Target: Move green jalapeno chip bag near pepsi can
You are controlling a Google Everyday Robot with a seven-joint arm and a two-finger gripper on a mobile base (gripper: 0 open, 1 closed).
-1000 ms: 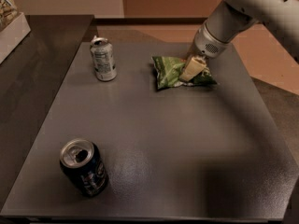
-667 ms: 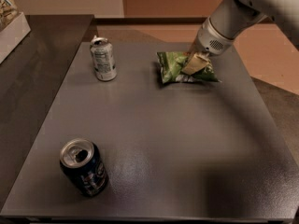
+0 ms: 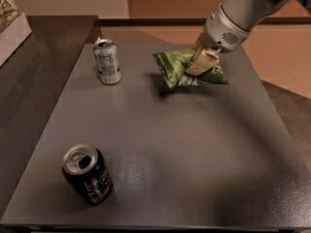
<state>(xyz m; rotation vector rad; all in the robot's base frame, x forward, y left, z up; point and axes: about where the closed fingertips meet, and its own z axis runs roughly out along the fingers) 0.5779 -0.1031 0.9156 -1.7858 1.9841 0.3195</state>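
The green jalapeno chip bag (image 3: 177, 68) hangs a little above the grey table (image 3: 194, 144) at the back right, its shadow on the surface beneath it. My gripper (image 3: 200, 64) is shut on the bag's right half, coming down from the white arm (image 3: 238, 13) at the upper right. The pepsi can (image 3: 87, 174), dark navy with a silver top, stands at the front left, far from the bag.
A silver-white can (image 3: 107, 61) stands at the back left of the table. A white box (image 3: 12, 30) sits on the dark counter at the far left. The table's right edge drops to a tan floor.
The gripper has lifted the chip bag off the table, and its left end now hangs free above its shadow. Both cans stayed put.
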